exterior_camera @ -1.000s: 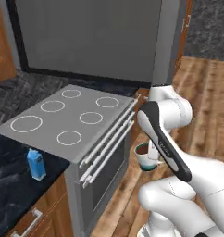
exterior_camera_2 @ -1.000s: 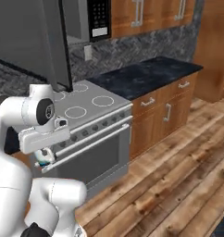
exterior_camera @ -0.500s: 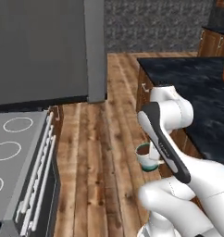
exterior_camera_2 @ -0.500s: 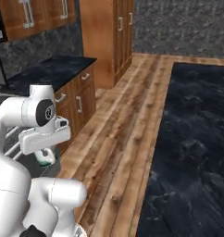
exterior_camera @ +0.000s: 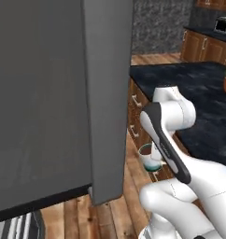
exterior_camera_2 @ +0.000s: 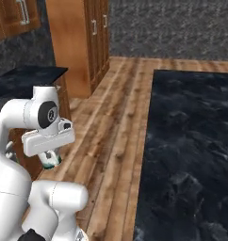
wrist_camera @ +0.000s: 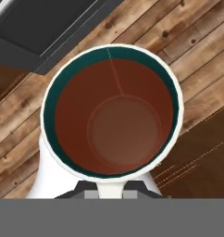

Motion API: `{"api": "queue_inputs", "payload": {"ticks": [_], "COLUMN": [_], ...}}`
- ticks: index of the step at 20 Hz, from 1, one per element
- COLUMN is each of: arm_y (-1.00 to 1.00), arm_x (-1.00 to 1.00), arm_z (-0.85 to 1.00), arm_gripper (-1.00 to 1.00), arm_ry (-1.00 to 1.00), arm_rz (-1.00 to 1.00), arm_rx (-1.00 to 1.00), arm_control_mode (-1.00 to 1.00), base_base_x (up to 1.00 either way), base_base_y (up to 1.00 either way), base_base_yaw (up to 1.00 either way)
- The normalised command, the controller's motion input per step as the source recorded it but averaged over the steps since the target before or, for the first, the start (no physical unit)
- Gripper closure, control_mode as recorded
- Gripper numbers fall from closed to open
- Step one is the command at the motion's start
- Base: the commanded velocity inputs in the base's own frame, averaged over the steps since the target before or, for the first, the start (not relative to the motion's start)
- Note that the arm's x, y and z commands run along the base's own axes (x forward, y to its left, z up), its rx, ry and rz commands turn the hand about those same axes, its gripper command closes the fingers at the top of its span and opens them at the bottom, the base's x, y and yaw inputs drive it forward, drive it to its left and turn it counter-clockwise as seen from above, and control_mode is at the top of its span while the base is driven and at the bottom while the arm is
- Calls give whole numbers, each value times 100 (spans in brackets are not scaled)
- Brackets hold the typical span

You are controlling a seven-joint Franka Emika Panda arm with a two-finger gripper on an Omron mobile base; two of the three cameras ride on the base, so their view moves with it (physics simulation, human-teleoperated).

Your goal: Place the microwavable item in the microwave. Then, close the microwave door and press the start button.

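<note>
Gripper clamped on mug handle, bottom centre of hand view; you hold it level, brown liquid inside. Step in hand: carry to microwave. Open door looms upper left, left base view. Next: steer mug round door into cavity, no tilt.

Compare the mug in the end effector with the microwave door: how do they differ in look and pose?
The mug is small, round and white with a teal inner rim, holding brown liquid; the microwave door is a wide, flat, dark grey panel. The mug is carried low above the wooden floor, while the door looms high, close to the left base camera. Both are off the floor.
</note>
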Motion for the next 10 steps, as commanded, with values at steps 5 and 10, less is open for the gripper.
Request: {"api": "queue_inputs", "payload": {"ticks": [5, 10], "arm_y": [0, 0], "arm_x": [0, 0], "arm_z": [0, 0], "arm_gripper": [100, 100], "arm_ry": [0, 0], "arm_rz": [0, 0], "arm_rx": [0, 0], "arm_control_mode": [100, 100], "base_base_x": [87, 85], "base_base_y": [36, 61], "base_base_yaw": [32, 53]}}
